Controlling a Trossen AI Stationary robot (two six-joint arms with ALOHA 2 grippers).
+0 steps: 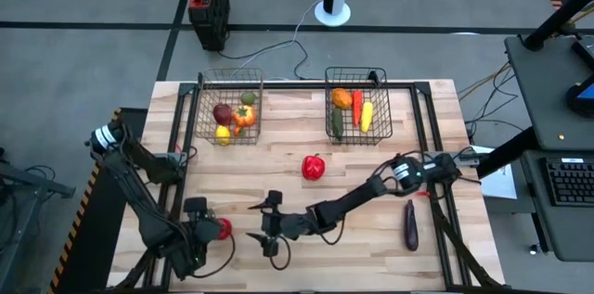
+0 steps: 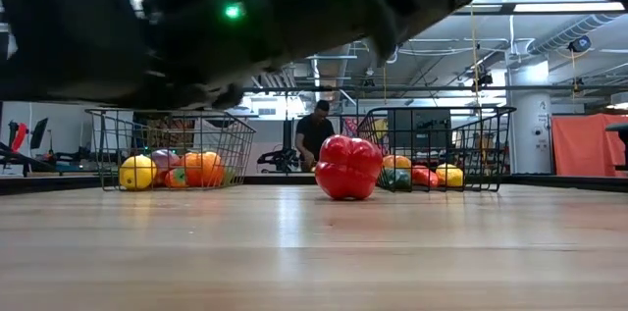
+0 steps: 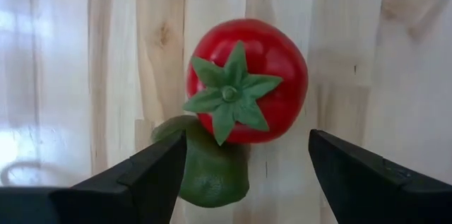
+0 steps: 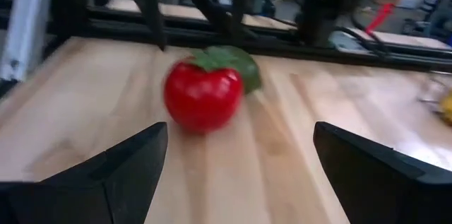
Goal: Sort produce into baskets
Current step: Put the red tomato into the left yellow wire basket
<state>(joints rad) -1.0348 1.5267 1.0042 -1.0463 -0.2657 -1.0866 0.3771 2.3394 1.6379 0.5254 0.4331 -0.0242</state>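
On the bench [image 1: 371, 159], two baskets [image 1: 229, 108] sit along the far edge (both already hold produce). The left gripper [image 1: 212, 231] hangs over a red tomato [image 3: 247, 83] touching a green lime [image 3: 212, 174], fingers [image 3: 141, 178] wide. The right gripper [image 1: 269, 224] faces them nearby, fingers wide, gripping nothing.

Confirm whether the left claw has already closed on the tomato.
No: in the left wrist view the left claw is open, its fingers apart on either side of the tomato, not touching it.
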